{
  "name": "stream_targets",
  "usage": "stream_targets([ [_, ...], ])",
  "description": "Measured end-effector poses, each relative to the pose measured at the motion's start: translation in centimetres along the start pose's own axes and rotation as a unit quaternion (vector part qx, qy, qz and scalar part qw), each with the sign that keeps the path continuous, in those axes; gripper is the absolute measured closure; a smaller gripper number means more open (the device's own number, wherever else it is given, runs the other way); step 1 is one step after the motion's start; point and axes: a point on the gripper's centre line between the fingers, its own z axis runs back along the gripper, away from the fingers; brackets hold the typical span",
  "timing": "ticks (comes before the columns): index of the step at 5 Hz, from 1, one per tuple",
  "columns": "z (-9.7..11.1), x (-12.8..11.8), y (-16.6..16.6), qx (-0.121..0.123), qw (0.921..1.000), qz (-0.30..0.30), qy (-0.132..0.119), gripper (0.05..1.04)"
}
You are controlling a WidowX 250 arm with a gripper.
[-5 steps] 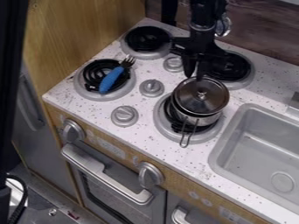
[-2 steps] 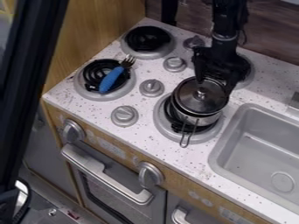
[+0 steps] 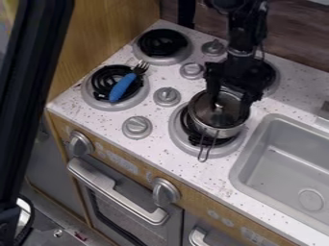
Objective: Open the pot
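Look to the pot (image 3: 225,133) on the front burner (image 3: 223,151) beside the sink (image 3: 240,166), lid (image 3: 207,114) on. Farther up, find the knob (image 3: 219,105) between the spread fingertips of the gripper (image 3: 227,108), seemingly straddled; probably centre on it before closing and lifting

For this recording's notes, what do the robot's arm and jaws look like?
The arm is black, built of chunky, angular segments, with a greyish ring around it just above the wrist. A thin dark cable shows along one side. The two jaws are black as well. I can make out no markings.
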Motion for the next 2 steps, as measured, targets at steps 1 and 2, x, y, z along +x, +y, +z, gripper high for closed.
stream_targets([
  [1, -0.07, -0.51, 0.33, 0.001, 1.0, 0.004, -0.003, 0.084],
  [2, -0.14, -0.66, 0.39, -0.006, 0.9999, 0.013, -0.002, 0.095],
])
